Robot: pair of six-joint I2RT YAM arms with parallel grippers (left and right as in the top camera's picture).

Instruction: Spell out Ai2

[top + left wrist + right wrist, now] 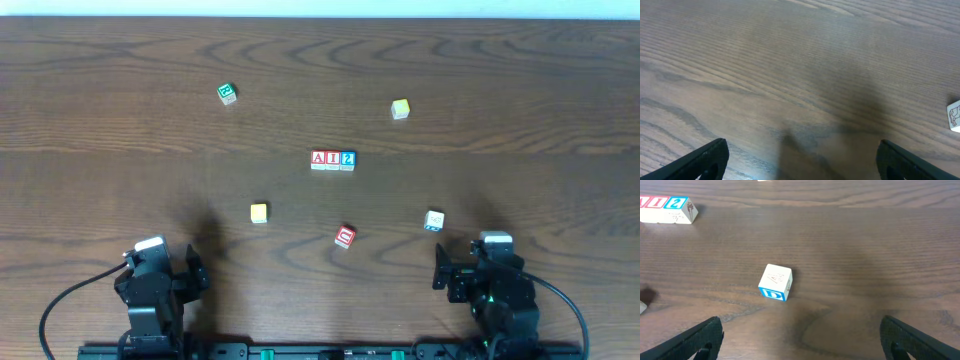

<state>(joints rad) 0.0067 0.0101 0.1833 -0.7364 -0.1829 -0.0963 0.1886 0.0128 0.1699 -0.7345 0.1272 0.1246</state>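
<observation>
Three letter blocks stand touching in a row at the table's middle: a red A block (318, 159), a red I block (332, 159) and a blue 2 block (347, 159). The row also shows at the top left of the right wrist view (670, 209). My left gripper (160, 272) is open and empty near the front left edge; its fingers frame bare wood in the left wrist view (802, 162). My right gripper (470, 272) is open and empty near the front right edge (802, 340).
Loose blocks lie around: a green one (227, 93) at the back left, a yellow one (400, 109) at the back right, a yellow one (259, 212), a red one (345, 236), and a white-blue D block (434, 220) (775, 282) just ahead of my right gripper.
</observation>
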